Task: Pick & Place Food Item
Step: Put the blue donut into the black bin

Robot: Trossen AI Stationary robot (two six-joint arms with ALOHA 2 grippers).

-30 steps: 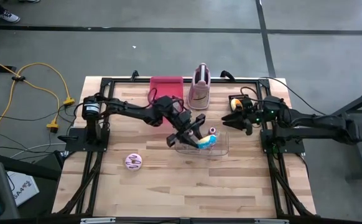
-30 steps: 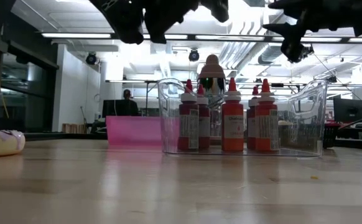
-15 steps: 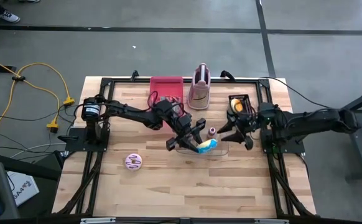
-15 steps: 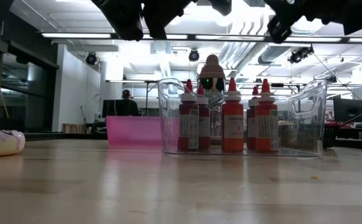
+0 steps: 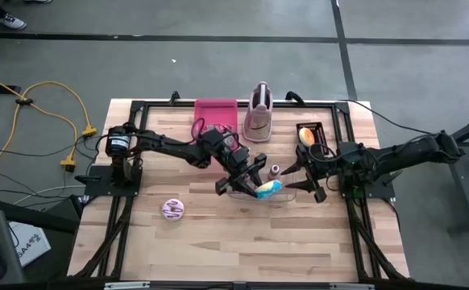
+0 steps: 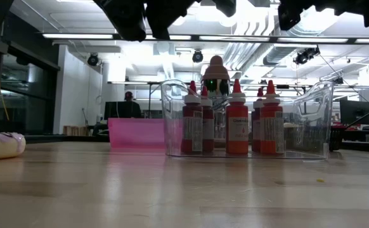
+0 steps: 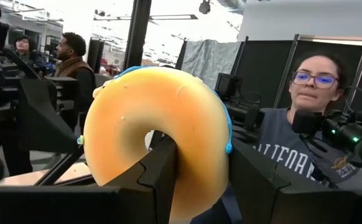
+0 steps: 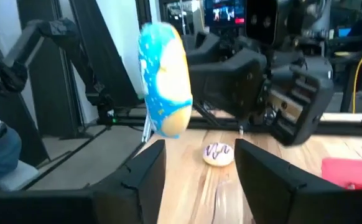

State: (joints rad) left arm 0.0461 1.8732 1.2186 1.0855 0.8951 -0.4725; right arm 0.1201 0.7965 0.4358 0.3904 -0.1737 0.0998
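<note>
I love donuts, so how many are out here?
2. A blue-iced donut is held up in the left end effector over the clear bin; a purple-iced donut lies on the table. Others may be hidden.

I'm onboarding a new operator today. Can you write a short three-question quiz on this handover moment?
1. True or false: the left gripper holds a blue-iced donut.
2. Which lies alone on the table's left part? A) purple-iced donut B) shoe C) red bottle
3. What stands inside the clear bin in the low view?

Key:
1. True; its fingers clamp the ring.
2. A.
3. Red bottles. The open right gripper faces the held donut without touching it.
</note>
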